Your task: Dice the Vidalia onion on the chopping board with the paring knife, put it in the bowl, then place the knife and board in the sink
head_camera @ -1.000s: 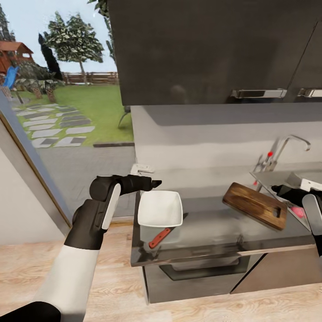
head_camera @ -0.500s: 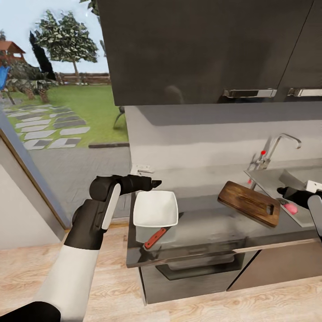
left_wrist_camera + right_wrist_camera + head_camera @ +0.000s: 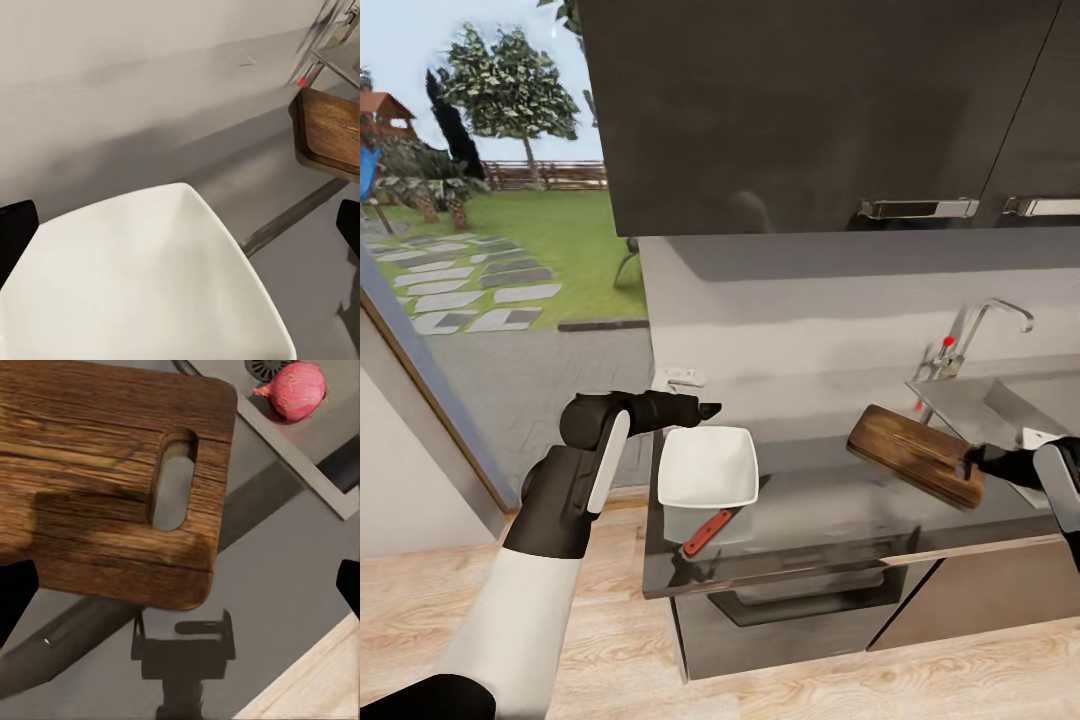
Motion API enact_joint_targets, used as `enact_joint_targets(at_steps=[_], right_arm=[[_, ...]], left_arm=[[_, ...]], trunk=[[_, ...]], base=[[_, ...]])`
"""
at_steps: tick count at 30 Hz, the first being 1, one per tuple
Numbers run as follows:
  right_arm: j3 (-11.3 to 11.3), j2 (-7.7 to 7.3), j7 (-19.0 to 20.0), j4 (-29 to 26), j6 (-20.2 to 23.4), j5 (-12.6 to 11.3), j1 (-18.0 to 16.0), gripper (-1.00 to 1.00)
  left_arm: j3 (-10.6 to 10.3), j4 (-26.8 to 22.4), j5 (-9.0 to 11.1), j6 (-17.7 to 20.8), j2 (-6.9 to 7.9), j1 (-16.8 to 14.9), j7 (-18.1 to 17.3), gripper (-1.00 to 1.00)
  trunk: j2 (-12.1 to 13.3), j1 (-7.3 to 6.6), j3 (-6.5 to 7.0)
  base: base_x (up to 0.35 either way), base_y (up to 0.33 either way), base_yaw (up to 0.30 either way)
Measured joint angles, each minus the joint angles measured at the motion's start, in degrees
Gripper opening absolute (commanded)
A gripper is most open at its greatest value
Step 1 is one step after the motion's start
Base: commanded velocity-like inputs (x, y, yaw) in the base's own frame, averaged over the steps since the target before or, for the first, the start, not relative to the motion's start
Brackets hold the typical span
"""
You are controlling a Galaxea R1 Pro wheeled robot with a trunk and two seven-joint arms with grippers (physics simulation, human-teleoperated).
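Observation:
The dark brown chopping board (image 3: 913, 455) lies aslant on the grey countertop (image 3: 830, 510), its slot-handle end toward the sink (image 3: 970, 400). My right gripper (image 3: 972, 462) is open at that handle end; the right wrist view has the board (image 3: 97, 480) under its spread fingers (image 3: 15, 600). The reddish Vidalia onion (image 3: 294, 390) rests in the basin by the drain. A white bowl (image 3: 708, 465) stands at the counter's left end, the red-handled paring knife (image 3: 706, 531) just in front of it. Above the bowl's far edge hovers my left gripper (image 3: 700, 408), open, empty, with the bowl (image 3: 142, 285) below it.
Glossy dark upper cabinets (image 3: 810, 110) hang low over the counter. A curved chrome tap (image 3: 980, 335) with a red dot rises behind the sink. An oven front (image 3: 800, 600) sits under the worktop. Left of the counter's end are wood floor (image 3: 610, 620) and a glass wall (image 3: 480, 250).
The camera swung a little at first, shifting the whole picture. Since then my right gripper has moved from over the sink to the board's handle end. The left arm is still.

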Motion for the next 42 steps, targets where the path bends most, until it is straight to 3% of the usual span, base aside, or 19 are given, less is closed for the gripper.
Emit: enact_joint_targets(at_steps=[42], right_arm=[[-0.3,-1.05,-0.6,1.6,0.4,0.0,0.0,1.0]], left_arm=[[-1.1,0.1,0.1,0.0,-0.18,0.0,0.0,1.0]], trunk=[[0.0,0.0,0.0]], base=[[0.0,0.0,0.0]])
